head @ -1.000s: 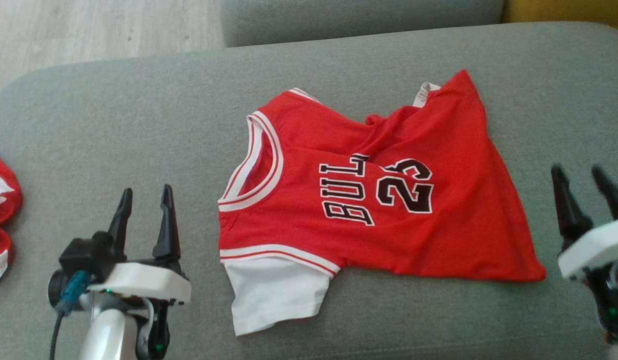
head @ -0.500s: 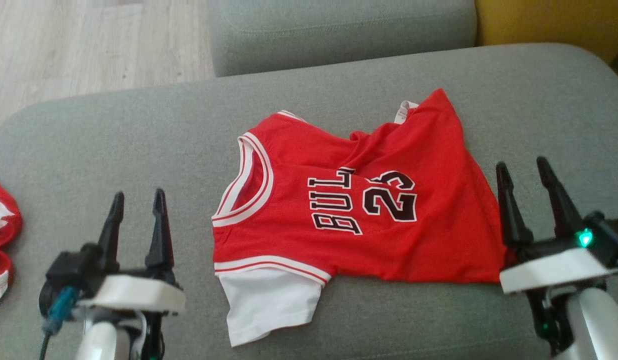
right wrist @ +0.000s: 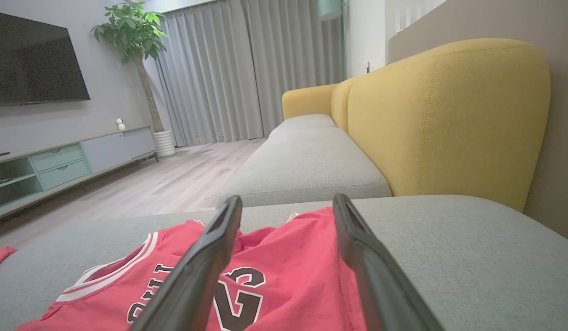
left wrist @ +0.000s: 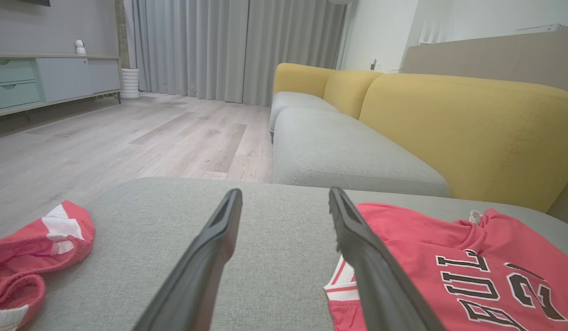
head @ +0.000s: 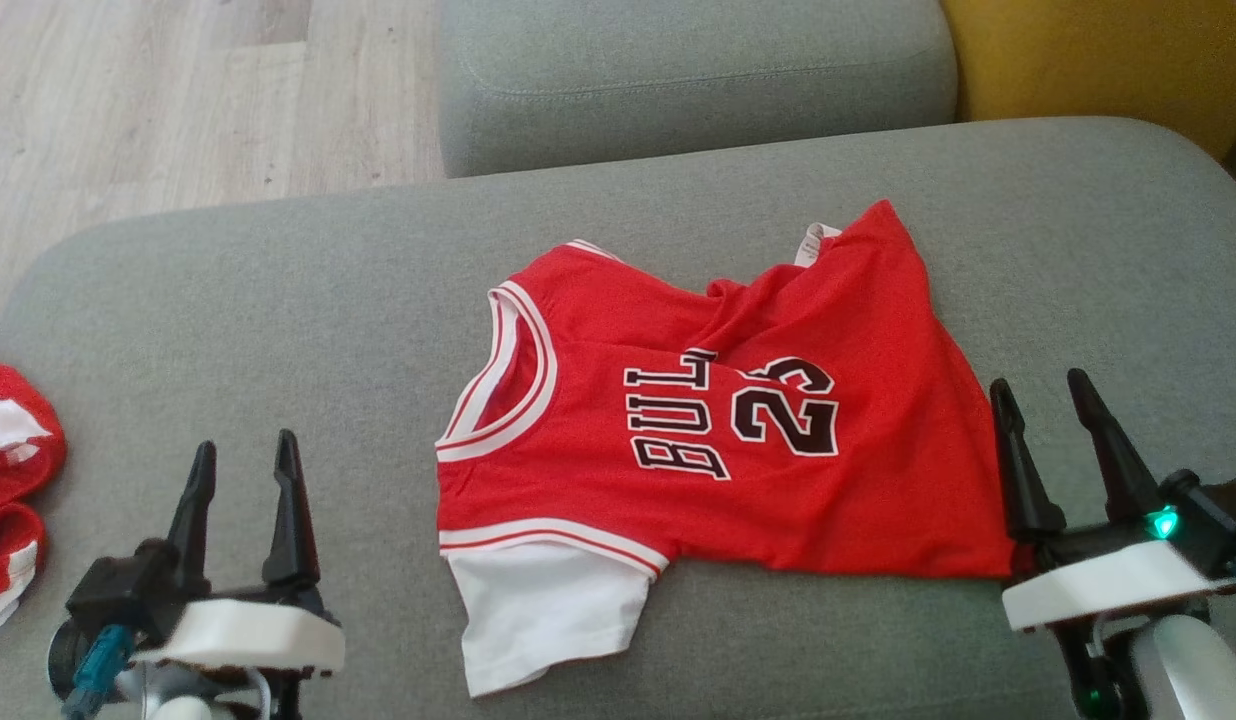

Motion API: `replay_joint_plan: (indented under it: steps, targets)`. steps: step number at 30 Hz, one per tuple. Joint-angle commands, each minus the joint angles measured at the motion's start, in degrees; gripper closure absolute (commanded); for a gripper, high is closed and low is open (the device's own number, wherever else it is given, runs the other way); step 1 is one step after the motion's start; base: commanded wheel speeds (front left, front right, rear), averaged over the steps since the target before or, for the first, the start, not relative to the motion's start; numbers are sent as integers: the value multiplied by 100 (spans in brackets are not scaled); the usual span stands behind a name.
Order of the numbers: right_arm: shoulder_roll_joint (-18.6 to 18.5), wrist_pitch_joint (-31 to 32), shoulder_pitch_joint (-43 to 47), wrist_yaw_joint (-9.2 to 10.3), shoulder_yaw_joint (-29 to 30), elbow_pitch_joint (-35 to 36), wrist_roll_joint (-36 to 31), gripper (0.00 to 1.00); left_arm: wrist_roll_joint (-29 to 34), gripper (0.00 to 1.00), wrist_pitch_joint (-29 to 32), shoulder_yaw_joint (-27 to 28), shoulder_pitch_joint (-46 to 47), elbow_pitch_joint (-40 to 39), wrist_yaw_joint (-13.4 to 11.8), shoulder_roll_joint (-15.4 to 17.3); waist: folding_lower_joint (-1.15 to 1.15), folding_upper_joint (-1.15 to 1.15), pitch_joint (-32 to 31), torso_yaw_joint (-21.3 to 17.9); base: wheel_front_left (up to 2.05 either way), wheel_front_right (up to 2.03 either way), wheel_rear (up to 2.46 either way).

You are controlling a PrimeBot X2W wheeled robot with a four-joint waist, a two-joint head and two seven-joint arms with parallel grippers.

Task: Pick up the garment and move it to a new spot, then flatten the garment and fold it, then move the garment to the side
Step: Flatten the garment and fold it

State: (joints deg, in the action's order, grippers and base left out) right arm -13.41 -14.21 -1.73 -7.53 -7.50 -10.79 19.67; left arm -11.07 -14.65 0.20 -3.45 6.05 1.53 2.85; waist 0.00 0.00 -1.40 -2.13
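You've brought the right claw [head: 1036, 382] up to the jersey [head: 718, 440] hem; it and left claw [head: 244, 442] gape empty, pickup pending.

We're looking at a grey seat cushion [head: 278, 300], wide and rounded at the corners. In its middle the red jersey [head: 598, 330] lies spread out, neckline to the left, white sleeve toward the near edge, cloth rumpled along the far side. Well apart, at the left edge, we see a bunched red-and-white garment [head: 8, 470].
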Motion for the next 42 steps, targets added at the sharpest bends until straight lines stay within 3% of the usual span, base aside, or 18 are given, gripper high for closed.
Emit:
replay_joint_plan:
  steps: [1,17,20,22,28,32,42]
  targets:
    - [-125,-70,-216,4,-132,162,44,0,74,0,-35,198,142,-207,-15,10,0,0,-4,11,0,0,0]
    - [-244,-74,-232,4,32,102,59,0,85,0,-35,134,113,-134,-43,4,0,0,-30,62,0,0,0]
    - [-329,305,-182,4,235,-44,108,0,26,0,15,-13,58,2,43,4,0,0,-42,62,0,0,0]
    - [-426,639,-154,4,407,-84,120,0,-184,0,435,-203,10,91,183,3,0,0,-49,71,0,0,0]
    - [-634,2394,50,4,670,-272,250,0,-629,0,2574,-768,-224,-52,389,93,0,0,-1,96,0,0,0]
    - [-525,3389,139,4,811,-353,402,0,-928,0,3519,-1073,-336,-341,467,126,0,0,69,117,0,0,0]
    - [-44,4367,-241,4,1169,-726,241,0,-1022,0,4267,-1281,-256,-254,369,151,0,0,340,102,0,0,0]
